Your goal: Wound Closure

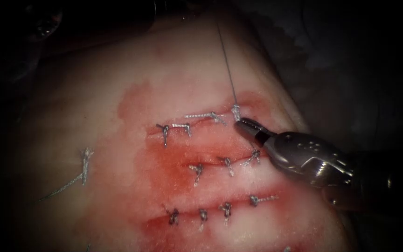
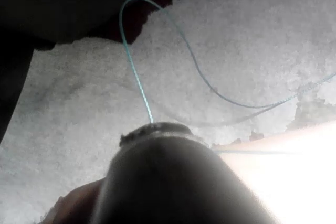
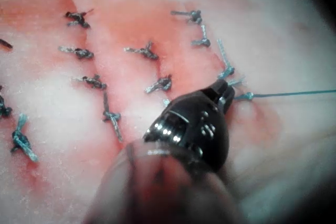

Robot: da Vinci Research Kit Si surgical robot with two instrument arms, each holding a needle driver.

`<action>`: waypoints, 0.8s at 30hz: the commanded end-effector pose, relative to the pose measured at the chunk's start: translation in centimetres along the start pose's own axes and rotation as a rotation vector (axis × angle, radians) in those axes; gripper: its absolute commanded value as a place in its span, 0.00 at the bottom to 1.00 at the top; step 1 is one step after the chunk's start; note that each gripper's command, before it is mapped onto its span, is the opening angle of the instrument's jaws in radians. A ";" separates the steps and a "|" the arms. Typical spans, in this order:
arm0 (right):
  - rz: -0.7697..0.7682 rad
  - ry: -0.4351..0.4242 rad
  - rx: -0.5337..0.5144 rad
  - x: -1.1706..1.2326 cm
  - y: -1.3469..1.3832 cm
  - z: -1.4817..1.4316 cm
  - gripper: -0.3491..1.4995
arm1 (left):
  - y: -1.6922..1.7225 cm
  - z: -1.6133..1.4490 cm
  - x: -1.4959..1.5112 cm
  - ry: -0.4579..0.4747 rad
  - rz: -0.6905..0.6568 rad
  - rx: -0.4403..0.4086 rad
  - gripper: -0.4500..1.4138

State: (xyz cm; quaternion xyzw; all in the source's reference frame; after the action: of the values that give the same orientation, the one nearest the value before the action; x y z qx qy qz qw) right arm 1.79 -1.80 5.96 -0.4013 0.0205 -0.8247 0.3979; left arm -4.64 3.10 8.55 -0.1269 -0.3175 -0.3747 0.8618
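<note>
The tissue carries a stitched cut. At its right end sits a knot. From that knot a thread runs straight and taut up and away over the far edge of the tissue. My right tool comes in from the right; its jaws look shut, and its tip rests just right of and below the knot, holding the knot's short thread end. In the right wrist view the same tip lies beside the knot and its thread. In the left wrist view a thread leads into the end of the left tool's shaft.
Two more stitched cuts lie below the first, each with several knots and short cut ends. A separate stitch with a long tail sits at the far left. Red fluid stains the tissue around the cuts.
</note>
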 end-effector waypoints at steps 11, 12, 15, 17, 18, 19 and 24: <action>-0.006 0.051 -0.018 0.02 0.17 0.02 0.00 | 0.09 0.14 -0.13 0.004 0.026 -0.014 0.00; -0.012 0.051 -0.019 0.02 0.17 0.01 0.00 | 0.09 0.14 -0.13 0.004 0.032 -0.014 0.00; -0.007 0.066 -0.023 0.02 0.19 -0.02 0.00 | 0.08 0.15 -0.14 0.004 0.031 -0.012 0.00; 0.004 0.072 -0.024 0.03 0.21 -0.04 0.00 | 0.08 0.16 -0.14 0.004 0.030 -0.010 0.00; 0.009 0.076 -0.025 0.03 0.22 -0.05 0.00 | 0.07 0.16 -0.15 0.004 0.030 -0.008 0.00; 0.015 0.076 -0.026 0.03 0.23 -0.06 0.00 | 0.07 0.17 -0.14 0.004 0.030 -0.009 0.00; 0.019 0.094 -0.028 0.04 0.27 -0.09 0.00 | 0.06 0.19 -0.13 0.004 0.036 -0.012 0.00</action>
State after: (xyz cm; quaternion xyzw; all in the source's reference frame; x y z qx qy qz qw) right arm 1.79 -2.06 5.78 -0.3656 0.0565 -0.8404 0.3960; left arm -4.72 3.14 8.66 -0.1328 -0.3100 -0.3605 0.8697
